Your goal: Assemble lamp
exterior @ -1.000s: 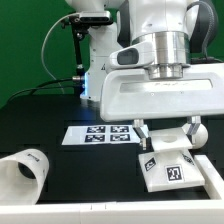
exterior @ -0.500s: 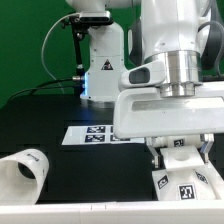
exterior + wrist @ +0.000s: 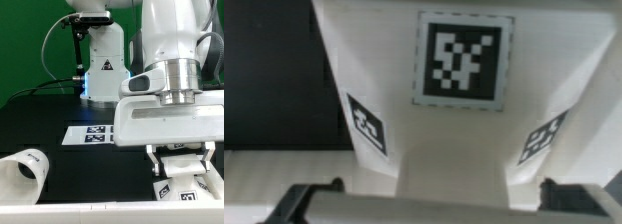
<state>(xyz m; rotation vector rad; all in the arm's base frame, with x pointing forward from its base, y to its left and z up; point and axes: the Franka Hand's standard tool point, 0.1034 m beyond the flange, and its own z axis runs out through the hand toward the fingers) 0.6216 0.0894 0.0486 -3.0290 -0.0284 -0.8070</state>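
Lower now than before, the jaws are closed on the lamp base [image 3: 187, 186] at the counter's [image 3: 40, 120] near right corner. Keep them closed on it, so it doesn't twist.

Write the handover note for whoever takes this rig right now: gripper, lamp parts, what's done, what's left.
Gripper: closed on the base, fingers on either side of it.
Base: on the black table at the exterior view's right, nearer the camera than the marker board.
Shade: on its side at the exterior view's left, apart from the base.
Bulb: partly in view.
Done: nothing joined.
Left: probably fit bulb and shade.
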